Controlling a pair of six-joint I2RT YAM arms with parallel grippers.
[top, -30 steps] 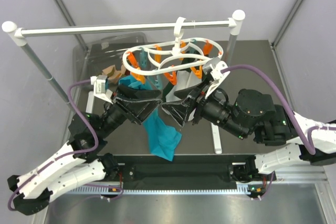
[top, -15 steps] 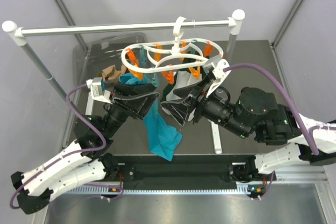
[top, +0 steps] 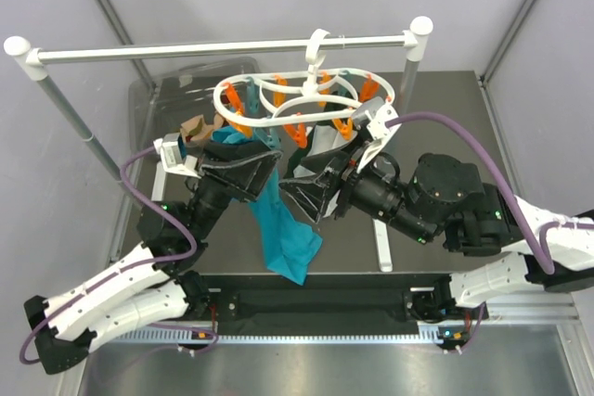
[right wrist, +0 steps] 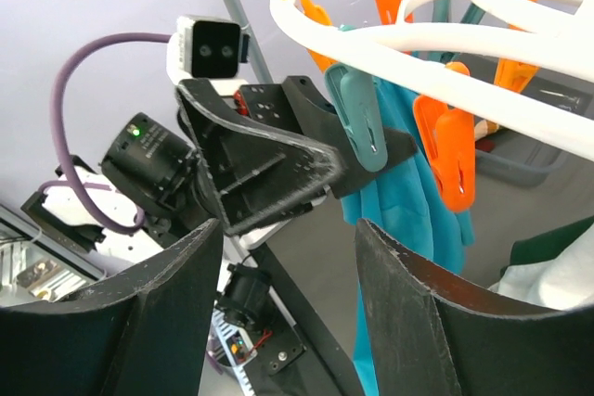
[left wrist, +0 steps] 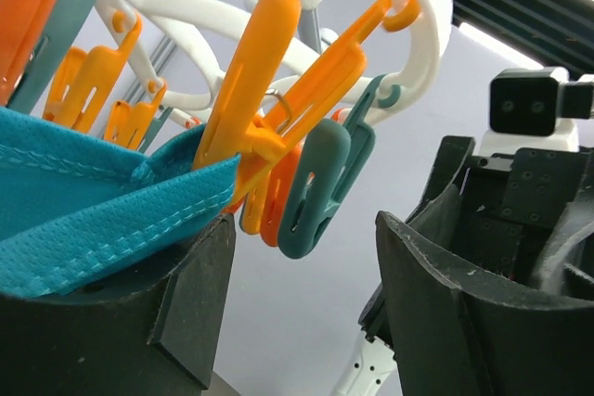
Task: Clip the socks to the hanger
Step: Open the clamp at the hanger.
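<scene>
Top view: the hanger (top: 306, 99) hangs by its hook from the rail (top: 223, 45). Its ring is roughly level, with orange and teal clips dangling beneath. Both arms reach up to it from below, their grippers side by side under the ring.

Left gripper (top: 255, 172): jaws spread wide, nothing between them. In its wrist view the gap shows only wall and clips beyond. A hemmed edge of the teal cloth (left wrist: 93, 210) lies across the top of 1 jaw, not pinched. 1 orange clip (left wrist: 269, 108) hangs right at that cloth's corner; I cannot tell whether it bites the fabric. 1 teal clip (left wrist: 320, 187) hangs free just beside it.

Right gripper (top: 299, 197): jaws parted, empty. It sits under the ring's right half, pointing toward the left gripper.

The teal cloth hangs from the ring down toward the table (top: 445, 108). A white cloth (top: 325, 144) hangs just above the right gripper.

Socks (top: 197, 127): the teal and white cloths hanging at the ring, gripped by neither set of jaws. Clipped or not: cannot tell.
</scene>
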